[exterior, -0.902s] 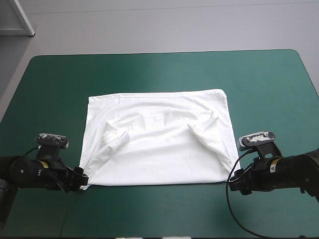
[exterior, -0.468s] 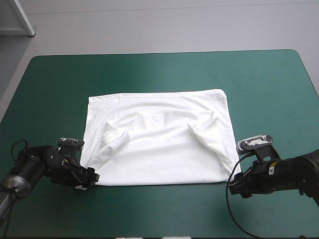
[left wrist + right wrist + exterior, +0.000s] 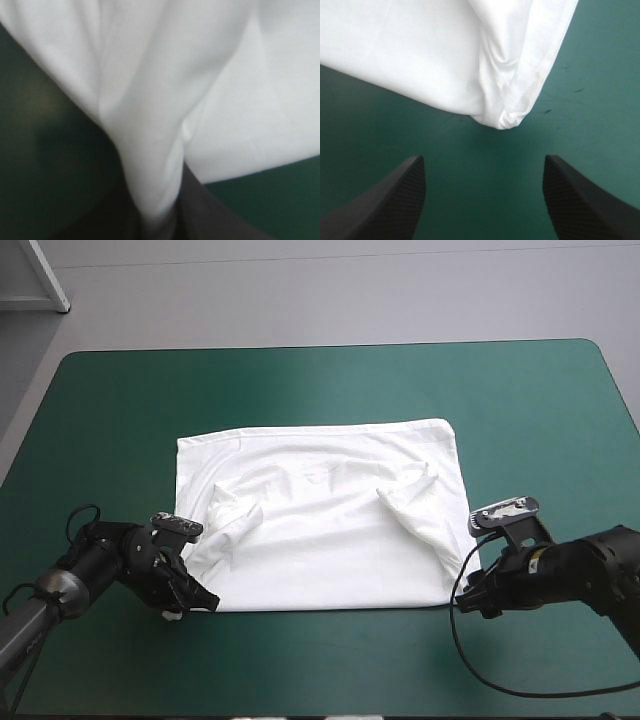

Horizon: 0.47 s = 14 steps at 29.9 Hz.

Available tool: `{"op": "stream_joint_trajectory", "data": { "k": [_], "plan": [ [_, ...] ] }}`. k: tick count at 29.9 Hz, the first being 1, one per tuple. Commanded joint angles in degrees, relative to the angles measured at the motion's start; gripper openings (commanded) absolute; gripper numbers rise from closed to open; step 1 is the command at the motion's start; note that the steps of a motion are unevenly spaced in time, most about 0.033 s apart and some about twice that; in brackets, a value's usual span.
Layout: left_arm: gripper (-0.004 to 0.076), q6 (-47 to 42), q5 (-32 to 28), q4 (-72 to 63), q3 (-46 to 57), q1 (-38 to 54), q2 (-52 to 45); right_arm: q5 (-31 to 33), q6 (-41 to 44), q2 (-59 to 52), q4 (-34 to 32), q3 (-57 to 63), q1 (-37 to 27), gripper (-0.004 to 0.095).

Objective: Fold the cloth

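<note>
while left hand pinches one corner, t-shirt spread flat, sleeves folded in

I find the table dressed in its teal-green cover; one white T-shirt lies spread flat on it, about midway between the side edges; both sleeves are turned inward over the body; cover shows on every side of it.

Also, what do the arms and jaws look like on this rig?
The left arm and right arm are black, built of rounded cylindrical links; the right carries a small yellowish label near its wrist. On the right gripper the jaws are two broad black curved fins, finely textured.
</note>
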Motion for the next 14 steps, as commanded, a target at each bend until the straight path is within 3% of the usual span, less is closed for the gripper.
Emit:
{"op": "stream_joint_trajectory", "data": {
  "k": [1, 14],
  "plan": [
    [0.0019, -0.43, -2.74, -3.26, 0.27, -0.93, 0.85, -3.71, -1.46, 3.07, -0.78, -1.29, 0.17, 0.0621],
    [0.0019, -1.65, -3.19, -3.23, 0.27, -0.93, 0.85, -11.87, -1.99, 17.92, 0.16, 3.32, 0.17, 0.0620]
  ]
}}
